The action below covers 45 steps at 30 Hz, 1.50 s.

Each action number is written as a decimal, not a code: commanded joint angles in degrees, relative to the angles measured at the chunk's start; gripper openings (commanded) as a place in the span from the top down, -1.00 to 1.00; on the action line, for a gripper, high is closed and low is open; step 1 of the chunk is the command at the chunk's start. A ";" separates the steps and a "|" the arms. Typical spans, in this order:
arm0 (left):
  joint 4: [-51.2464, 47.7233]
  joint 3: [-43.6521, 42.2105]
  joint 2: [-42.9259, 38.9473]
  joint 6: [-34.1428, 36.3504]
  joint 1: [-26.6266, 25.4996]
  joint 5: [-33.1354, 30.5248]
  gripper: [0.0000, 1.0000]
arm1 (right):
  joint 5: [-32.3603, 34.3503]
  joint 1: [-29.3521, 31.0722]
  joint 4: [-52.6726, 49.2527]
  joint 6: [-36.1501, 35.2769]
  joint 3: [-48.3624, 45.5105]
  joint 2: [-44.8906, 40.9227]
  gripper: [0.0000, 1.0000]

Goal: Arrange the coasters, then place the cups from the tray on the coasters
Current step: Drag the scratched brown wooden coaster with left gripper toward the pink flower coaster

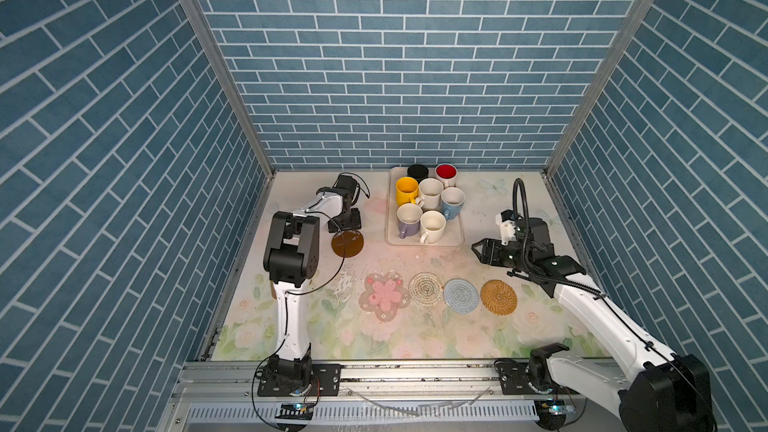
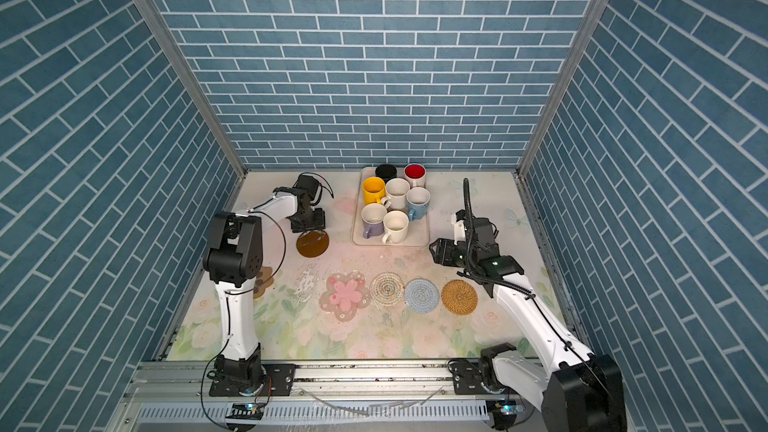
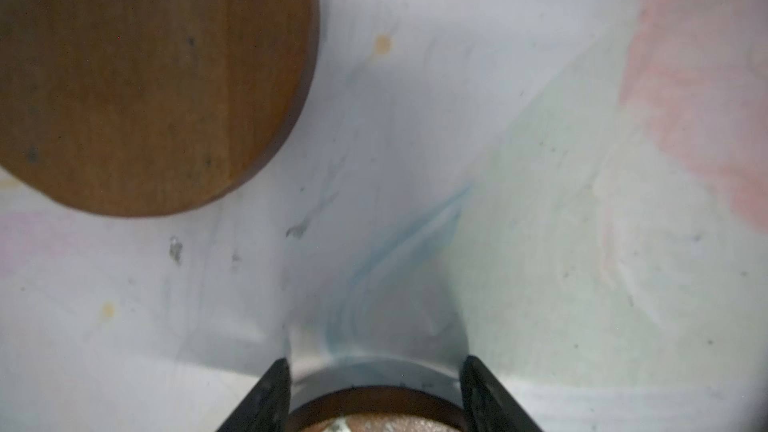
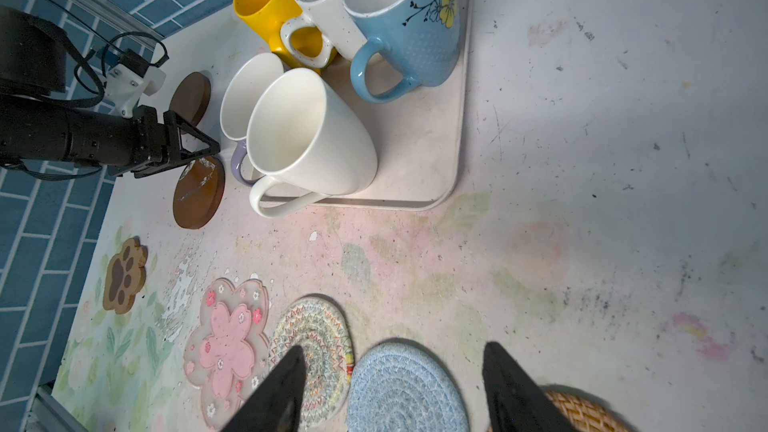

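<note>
My left gripper [image 3: 375, 360] stands with its jaws partway apart over the rim of a scuffed brown disc [image 1: 347, 245]. I cannot tell whether they are biting it. The second brown disc [image 3: 145, 76] lies just beside it, toward the back left corner of the table [image 1: 415, 342].

I'd pinch the rim only, lift barely clear, and carry the disc toward the front edge. It should sit beside the pink flower coaster [image 1: 384, 296] on its left-edge side, in line with the woven rounds [image 1: 460, 295] and not overlapping.

The paw coaster [image 4: 124, 276] lies by the left edge. My right gripper [image 4: 394, 347] hangs wide and empty. All seven cups [image 1: 430, 194] stand in the tray [image 1: 455, 238] at the back edge.
</note>
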 commanded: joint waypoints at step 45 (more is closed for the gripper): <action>11.76 -43.92 -34.58 -12.80 -9.91 -7.55 -0.27 | -3.96 14.37 3.69 0.85 4.38 9.41 -0.31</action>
